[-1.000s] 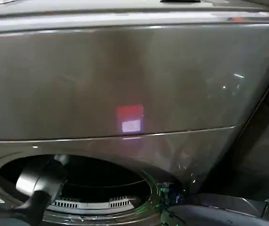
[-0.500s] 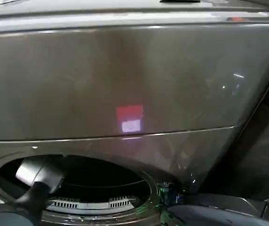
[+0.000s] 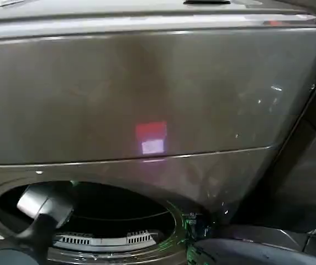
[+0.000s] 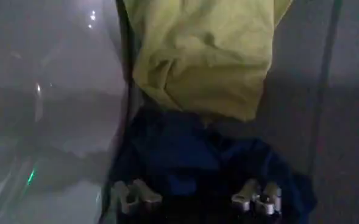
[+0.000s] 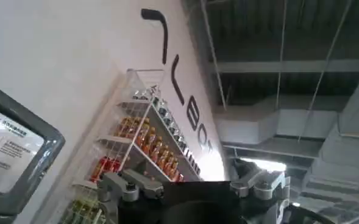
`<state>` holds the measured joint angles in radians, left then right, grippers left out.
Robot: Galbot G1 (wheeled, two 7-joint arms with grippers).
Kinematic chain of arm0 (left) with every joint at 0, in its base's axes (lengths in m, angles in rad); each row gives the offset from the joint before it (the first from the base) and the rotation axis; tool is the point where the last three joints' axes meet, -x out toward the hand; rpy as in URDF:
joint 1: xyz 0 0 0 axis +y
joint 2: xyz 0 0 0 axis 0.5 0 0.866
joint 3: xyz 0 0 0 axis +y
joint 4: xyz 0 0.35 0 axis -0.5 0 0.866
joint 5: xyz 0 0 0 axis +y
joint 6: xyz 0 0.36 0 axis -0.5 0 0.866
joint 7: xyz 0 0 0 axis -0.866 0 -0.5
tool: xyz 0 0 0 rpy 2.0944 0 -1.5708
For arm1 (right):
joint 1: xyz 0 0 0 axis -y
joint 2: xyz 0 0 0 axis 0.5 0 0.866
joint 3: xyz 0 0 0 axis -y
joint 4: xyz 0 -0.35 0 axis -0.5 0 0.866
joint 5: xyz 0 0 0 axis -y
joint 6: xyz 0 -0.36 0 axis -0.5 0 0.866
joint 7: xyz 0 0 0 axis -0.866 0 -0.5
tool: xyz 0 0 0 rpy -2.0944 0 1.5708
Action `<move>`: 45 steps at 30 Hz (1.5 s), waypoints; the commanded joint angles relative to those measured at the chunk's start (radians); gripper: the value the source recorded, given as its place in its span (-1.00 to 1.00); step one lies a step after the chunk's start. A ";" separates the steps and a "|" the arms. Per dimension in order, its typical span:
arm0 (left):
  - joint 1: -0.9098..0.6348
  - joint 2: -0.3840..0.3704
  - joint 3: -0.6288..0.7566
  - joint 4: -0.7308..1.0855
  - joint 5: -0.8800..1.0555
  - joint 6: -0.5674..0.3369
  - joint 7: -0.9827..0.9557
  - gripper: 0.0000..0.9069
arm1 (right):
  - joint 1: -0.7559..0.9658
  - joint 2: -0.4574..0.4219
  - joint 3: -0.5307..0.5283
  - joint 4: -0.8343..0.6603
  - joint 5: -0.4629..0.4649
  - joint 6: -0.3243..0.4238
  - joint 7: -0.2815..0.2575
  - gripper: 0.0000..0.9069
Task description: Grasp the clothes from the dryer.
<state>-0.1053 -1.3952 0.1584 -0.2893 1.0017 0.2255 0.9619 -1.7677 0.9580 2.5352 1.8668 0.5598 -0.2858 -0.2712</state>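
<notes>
Dryer: bronze-grey front (image 3: 147,94) fills the head view, round porthole (image 3: 86,221) at lower left, red-and-white label (image 3: 151,138) at centre.
Left arm: grey wrist (image 3: 42,207) reaches into the porthole at lower left.
Left gripper (image 4: 197,198): jaws spread open over the navy bundle (image 4: 191,164) (fingertips at the frame's bottom edge).
Clothes: yellow-green bundle (image 4: 203,55) at top centre, touching the navy one below it, inside the drum.
Right gripper (image 5: 194,185): raised toward ceiling and a drinks shelf (image 5: 142,143); fingers apart, holding nothing.

The dryer (image 3: 147,94) porthole is wide open, but the left arm (image 3: 39,212) already takes up its left side. Inside, the left gripper (image 4: 196,198) has fingers spread right over the navy cloth (image 4: 185,158), with the yellow-green cloth (image 4: 203,55) crowding just beyond.
</notes>
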 commanded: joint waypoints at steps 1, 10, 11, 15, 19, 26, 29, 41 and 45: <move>0.004 -0.001 -0.027 0.002 -0.026 -0.011 -0.008 -1.00 | 0.002 0.002 -0.003 -0.001 -0.002 0.001 0.000 1.00; 0.079 0.001 -0.212 -0.114 -0.110 0.041 -0.055 -1.00 | 0.007 0.014 -0.016 0.010 -0.009 0.001 0.002 1.00; 0.083 0.002 -0.228 -0.131 -0.124 0.055 -0.056 -1.00 | 0.008 0.014 -0.016 0.012 -0.009 0.001 0.002 1.00; 0.121 0.019 -0.263 -0.230 -0.195 0.097 -0.067 -1.00 | 0.010 0.015 -0.024 0.018 -0.012 0.000 0.002 1.00; 0.187 0.028 -0.313 -0.358 -0.288 0.145 -0.114 -1.00 | 0.014 0.018 -0.030 0.019 -0.015 0.002 0.002 1.00; 0.342 0.046 -0.458 -0.650 -0.542 0.254 -0.240 -1.00 | 0.017 0.017 -0.032 0.021 -0.014 0.003 0.002 1.00; 0.423 0.048 -0.512 -0.773 -0.644 0.279 -0.314 -1.00 | 0.021 0.017 -0.039 0.022 -0.014 0.004 0.002 1.00; 0.704 -0.004 -0.640 -1.045 -1.033 0.111 -0.650 -1.00 | 0.030 0.012 -0.059 0.015 -0.012 0.034 0.007 1.00; 0.762 -0.033 -0.666 -1.097 -1.111 0.029 -0.780 -1.00 | 0.035 0.012 -0.059 0.013 -0.003 0.071 0.001 1.00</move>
<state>0.4611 -1.3902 -0.4139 -1.1775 0.1677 0.3876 0.4747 -1.7369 0.9706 2.4788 1.8815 0.5517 -0.2596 -0.2653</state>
